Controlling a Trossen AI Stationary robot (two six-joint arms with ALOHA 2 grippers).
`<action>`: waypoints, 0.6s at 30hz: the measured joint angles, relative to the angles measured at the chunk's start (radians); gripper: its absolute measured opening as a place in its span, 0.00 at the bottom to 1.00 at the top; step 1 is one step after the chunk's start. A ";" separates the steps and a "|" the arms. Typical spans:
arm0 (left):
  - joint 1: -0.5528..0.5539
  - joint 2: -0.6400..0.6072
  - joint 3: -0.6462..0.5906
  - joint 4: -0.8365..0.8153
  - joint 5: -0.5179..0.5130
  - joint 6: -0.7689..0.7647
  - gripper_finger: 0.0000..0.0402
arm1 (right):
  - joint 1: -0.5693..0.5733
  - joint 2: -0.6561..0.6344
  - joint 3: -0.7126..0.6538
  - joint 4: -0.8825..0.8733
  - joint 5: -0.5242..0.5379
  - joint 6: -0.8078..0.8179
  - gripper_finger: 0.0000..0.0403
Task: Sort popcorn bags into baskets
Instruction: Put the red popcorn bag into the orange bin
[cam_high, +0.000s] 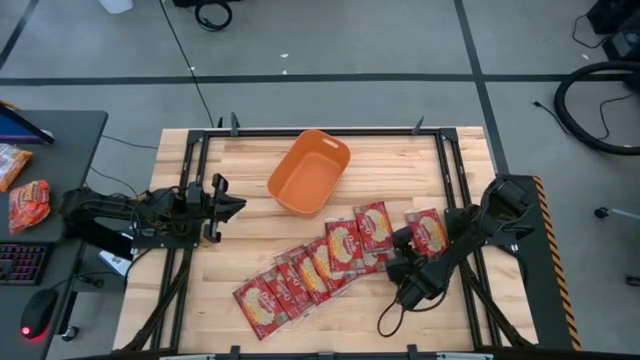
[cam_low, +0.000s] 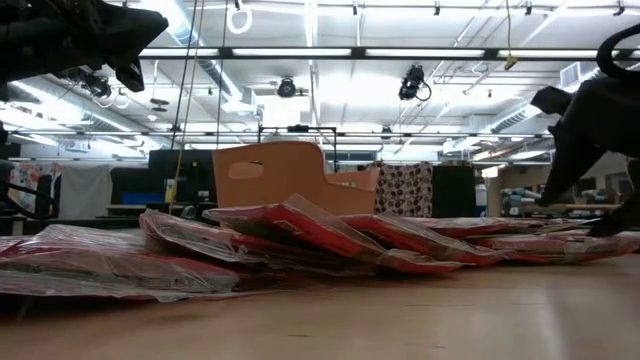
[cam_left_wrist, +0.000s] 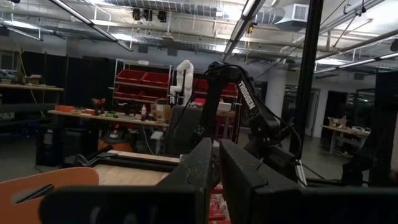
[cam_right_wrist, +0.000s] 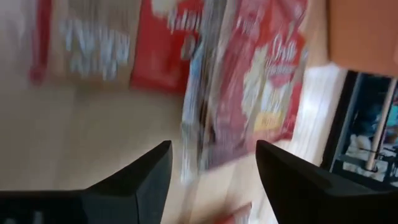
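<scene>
Several red popcorn bags (cam_high: 330, 262) with cream centre panels lie flat on the wooden table in an overlapping slanted row; they also show in the low view (cam_low: 300, 232) and the right wrist view (cam_right_wrist: 261, 87). The orange tub (cam_high: 308, 172) stands empty behind them, toward the far edge. My right gripper (cam_high: 396, 254) is open and empty, low over the table among the bags at the right end of the row; its fingers (cam_right_wrist: 211, 171) point at them. My left gripper (cam_high: 232, 207) is shut and empty, held above the table's left side, left of the tub.
One bag (cam_high: 428, 232) lies apart at the right, beside my right arm. Black frame rails (cam_high: 190, 170) run along the table's sides. A cable (cam_high: 385, 320) loops near the front edge. A side desk (cam_high: 40, 200) to the left holds snack packets, a keyboard and a mouse.
</scene>
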 joint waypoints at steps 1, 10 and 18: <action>0.000 0.000 0.000 0.000 0.000 0.000 0.09 | -0.002 0.000 -0.001 0.012 0.022 0.000 0.58; 0.000 0.000 0.000 -0.002 0.000 0.001 0.09 | -0.058 0.000 -0.051 0.180 0.067 -0.072 0.51; 0.000 0.000 0.000 -0.003 0.000 0.001 0.09 | -0.107 0.000 -0.065 0.223 0.055 -0.072 0.25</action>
